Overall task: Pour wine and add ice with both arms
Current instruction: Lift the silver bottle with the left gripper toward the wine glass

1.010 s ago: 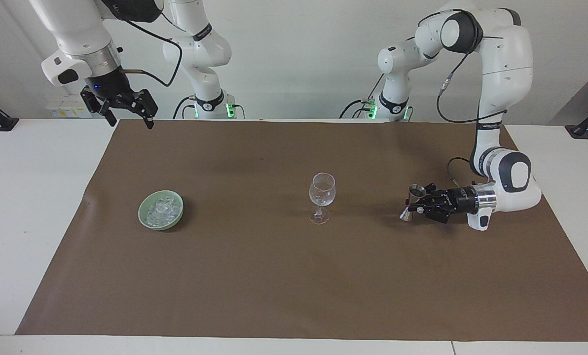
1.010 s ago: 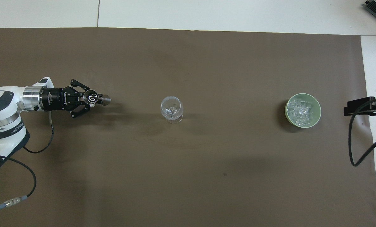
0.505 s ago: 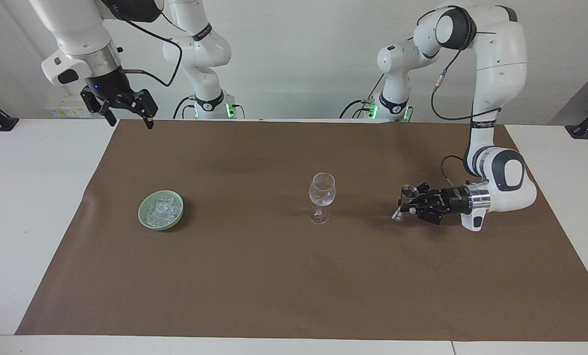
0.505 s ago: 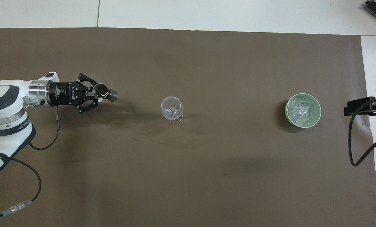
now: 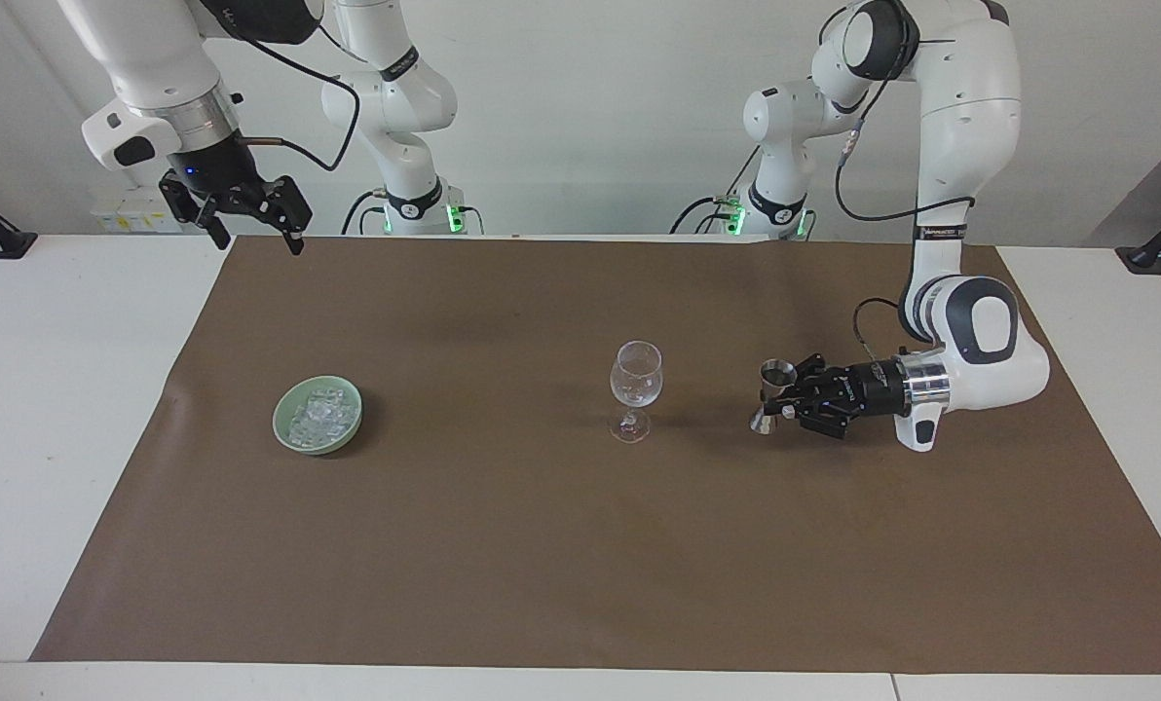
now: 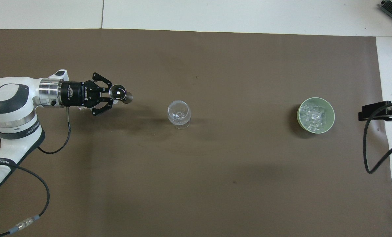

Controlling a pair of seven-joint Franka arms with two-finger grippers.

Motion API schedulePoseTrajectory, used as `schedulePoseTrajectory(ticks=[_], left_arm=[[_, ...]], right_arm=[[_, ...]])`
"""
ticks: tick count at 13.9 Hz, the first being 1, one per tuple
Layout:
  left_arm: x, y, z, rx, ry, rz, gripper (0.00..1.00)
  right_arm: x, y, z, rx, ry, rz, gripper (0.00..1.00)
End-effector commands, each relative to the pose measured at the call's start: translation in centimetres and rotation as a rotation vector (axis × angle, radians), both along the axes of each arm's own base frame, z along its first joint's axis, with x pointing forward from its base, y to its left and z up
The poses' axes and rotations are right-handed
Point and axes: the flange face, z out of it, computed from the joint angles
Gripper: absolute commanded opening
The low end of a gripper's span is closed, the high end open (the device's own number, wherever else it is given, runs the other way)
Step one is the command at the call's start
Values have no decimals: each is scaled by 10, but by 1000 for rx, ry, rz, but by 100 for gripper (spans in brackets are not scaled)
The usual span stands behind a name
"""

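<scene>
Facing the robots, you see the left gripper (image 5: 783,397) clamped on a metal jigger (image 5: 773,393), over the brown mat (image 5: 542,545) beside the wine glass (image 5: 634,387). Your right gripper (image 5: 249,216) waits raised over the mat's edge, fingers spread, holding nothing. From overhead, the ice (image 6: 315,114) sits heaped in the green bowl (image 6: 330,122), toward the right arm's end, well apart from the glass.
</scene>
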Motion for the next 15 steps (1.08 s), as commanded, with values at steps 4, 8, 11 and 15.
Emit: schedulePoseTrajectory(ticks=[4, 8, 11, 15], left_arm=[[3, -30, 18, 31, 21, 18, 0], [5, -53, 29, 48, 15, 16, 0], [9, -66, 37, 74, 14, 13, 0], [7, -86, 80, 158, -10, 111, 0]], right_arm=[[-6, 0, 2, 14, 4, 16, 100], [-6, 0, 2, 14, 4, 16, 100], [-6, 0, 2, 14, 4, 16, 100], [-7, -2, 2, 14, 5, 14, 100]])
